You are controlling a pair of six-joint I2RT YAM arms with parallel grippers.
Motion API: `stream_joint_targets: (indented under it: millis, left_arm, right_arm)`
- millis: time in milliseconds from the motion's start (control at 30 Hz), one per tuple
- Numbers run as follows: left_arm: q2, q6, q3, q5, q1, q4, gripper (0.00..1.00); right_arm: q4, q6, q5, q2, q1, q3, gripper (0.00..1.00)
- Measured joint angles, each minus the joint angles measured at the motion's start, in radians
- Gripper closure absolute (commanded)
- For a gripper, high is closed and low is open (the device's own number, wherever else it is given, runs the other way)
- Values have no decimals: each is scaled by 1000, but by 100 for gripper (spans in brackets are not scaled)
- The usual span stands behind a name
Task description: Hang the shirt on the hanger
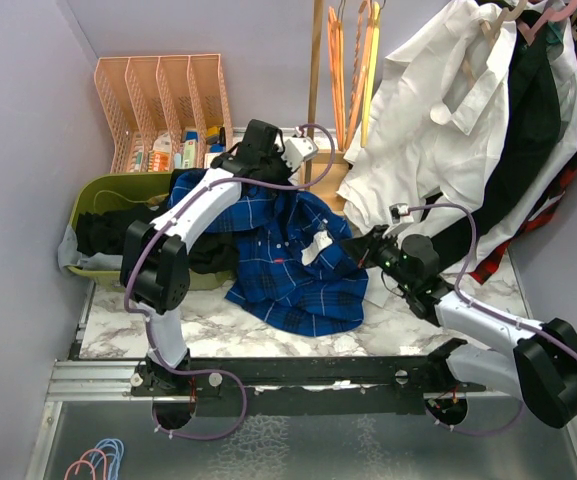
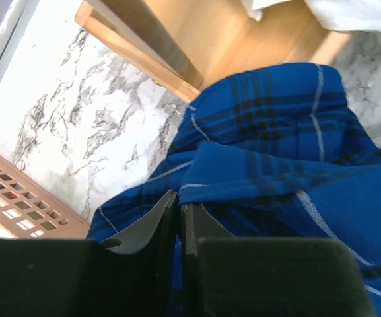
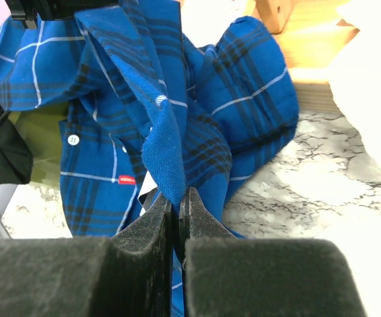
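A blue plaid shirt (image 1: 286,262) lies crumpled on the marble worktop (image 1: 408,322). The left pincer (image 2: 177,202) grips its far edge, and the right pincer (image 3: 175,198) pinches a raised fold.

White shirt (image 1: 438,110), olive bin (image 1: 103,188)

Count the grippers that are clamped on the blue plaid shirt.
2. The left gripper pinches the shirt at its far edge, near the wooden rack base; the right gripper pinches a raised fold at its right edge.
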Motion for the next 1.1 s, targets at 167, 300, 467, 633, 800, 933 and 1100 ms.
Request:
stream_joint_targets:
  millis: [167,300,467,633,800,933,1100]
  left_arm:
    - [103,-9,161,-71,5,-81,2]
    - [137,-24,300,-130,16,-190,1]
    - [135,25,499,-107,28,-411,1]
    - [83,116,592,-44,37,-682,1]
    - [19,150,534,-43,39,-821,1]
    - [2,164,519,-8,37,-886,1]
    - [-103,183,365,16,-34,-908,1]
  right_arm:
    - [15,14,0,27,-41,0,99]
    - [12,18,0,67,-66,1,99]
    - [6,14,-3,90,-85,2,44]
    - [-35,-16,-8,82,-105,7,35]
    - [-66,-52,-16,58,-132,20,27]
    - [-83,-81,-30,44,-141,31,25]
    - [-77,-164,-92,-66,-142,26,24]
